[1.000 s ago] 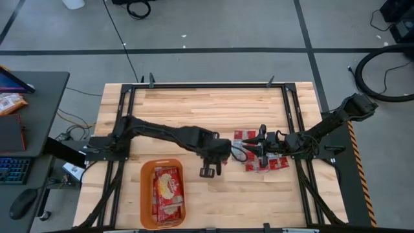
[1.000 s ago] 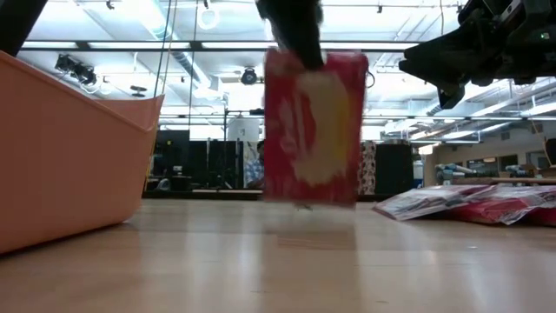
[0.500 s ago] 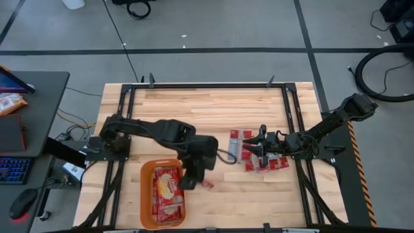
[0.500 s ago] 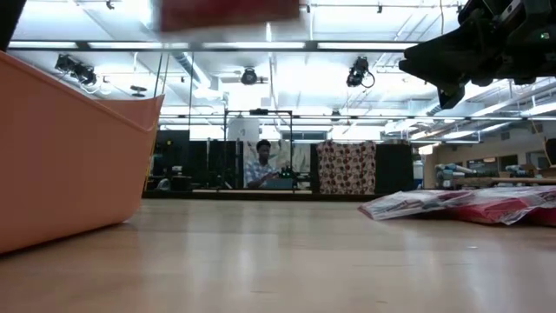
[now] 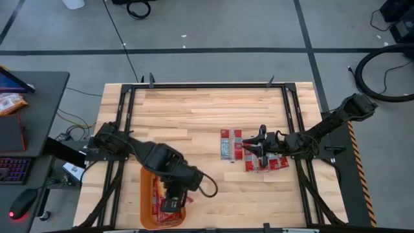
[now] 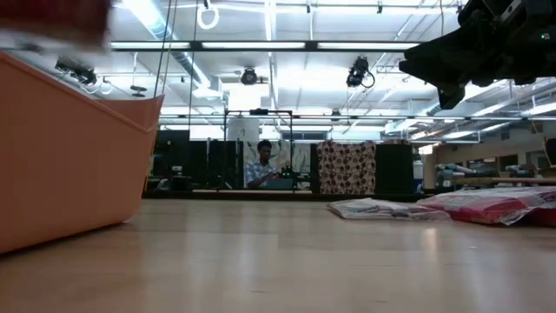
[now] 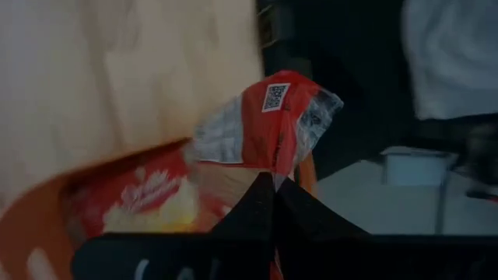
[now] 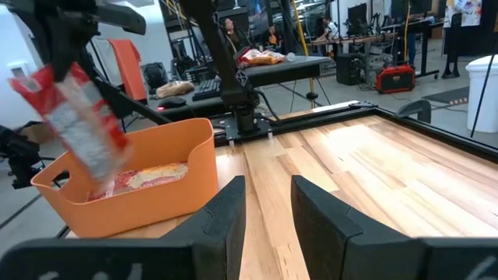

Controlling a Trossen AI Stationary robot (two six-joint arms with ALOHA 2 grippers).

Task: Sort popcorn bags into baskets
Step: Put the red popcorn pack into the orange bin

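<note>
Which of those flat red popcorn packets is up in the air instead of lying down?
The red packet with a grey-white panel, pinched in the left tool above the orange plastic basket. The others lie flat in the basket or on the wooden table.

orange basket [image 8: 156, 167], red/grey-white popcorn bag [image 7: 264, 124], pale wood table [image 5: 194, 110]

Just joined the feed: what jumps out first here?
The left gripper, shut on a red popcorn bag, hangs over the shallow orange plastic basket at the table's near left. The right gripper hovers open above the loose pile of red bags right of centre.
</note>
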